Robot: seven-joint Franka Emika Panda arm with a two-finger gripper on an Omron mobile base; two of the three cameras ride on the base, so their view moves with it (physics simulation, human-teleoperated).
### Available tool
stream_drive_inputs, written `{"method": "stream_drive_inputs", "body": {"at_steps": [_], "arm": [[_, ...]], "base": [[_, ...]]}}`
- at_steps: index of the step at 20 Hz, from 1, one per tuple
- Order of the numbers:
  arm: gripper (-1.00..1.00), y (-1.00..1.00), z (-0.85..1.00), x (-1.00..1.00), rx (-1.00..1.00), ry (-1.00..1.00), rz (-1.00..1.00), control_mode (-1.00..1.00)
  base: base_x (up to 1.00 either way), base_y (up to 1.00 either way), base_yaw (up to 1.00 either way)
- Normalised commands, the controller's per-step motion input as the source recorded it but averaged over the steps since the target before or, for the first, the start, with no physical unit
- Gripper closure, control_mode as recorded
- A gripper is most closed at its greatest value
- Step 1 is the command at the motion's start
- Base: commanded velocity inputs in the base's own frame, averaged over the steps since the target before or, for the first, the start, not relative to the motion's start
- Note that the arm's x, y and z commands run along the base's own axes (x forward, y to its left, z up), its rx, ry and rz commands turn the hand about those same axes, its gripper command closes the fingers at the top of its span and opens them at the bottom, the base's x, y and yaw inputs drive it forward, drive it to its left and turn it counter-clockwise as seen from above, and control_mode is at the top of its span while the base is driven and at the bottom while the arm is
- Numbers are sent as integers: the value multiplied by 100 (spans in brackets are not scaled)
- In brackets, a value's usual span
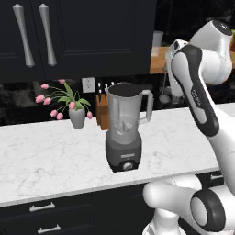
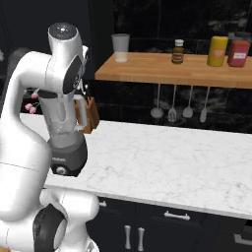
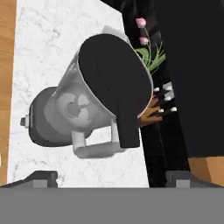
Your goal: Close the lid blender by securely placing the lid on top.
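You see a matte black lid (image 3: pixel 114 89) over the blender (image 1: pixel 124 131): translucent grey plastic-looking jar, dark satin base. Countertop (image 1: pixel 55 156) reads as white veined marble, smooth. Shelf (image 2: pixel 177 69) is warm wood; cabinet handles (image 1: pixel 23 34) brushed metal, cabinet fronts matte dark.

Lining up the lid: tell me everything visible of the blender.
The blender stands upright on the white marble counter: a translucent grey jar with a side handle on a dark grey base with a round front knob. In the hand view the black lid overlaps its mouth; whether seated is unclear.
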Motion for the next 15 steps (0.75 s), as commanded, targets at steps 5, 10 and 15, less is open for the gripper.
{"method": "stream_drive_inputs", "body": {"at_steps": [5,10,15], "arm": [[-100,-100,-57,-100,2,-32,2,-100],[-100,-100,-100,-100,-6,-17,1,-100],[-100,-40,18,-100,14,-72,2,-100]], "base": [[0,0,0],[0,0,0],[0,0,0]]}}
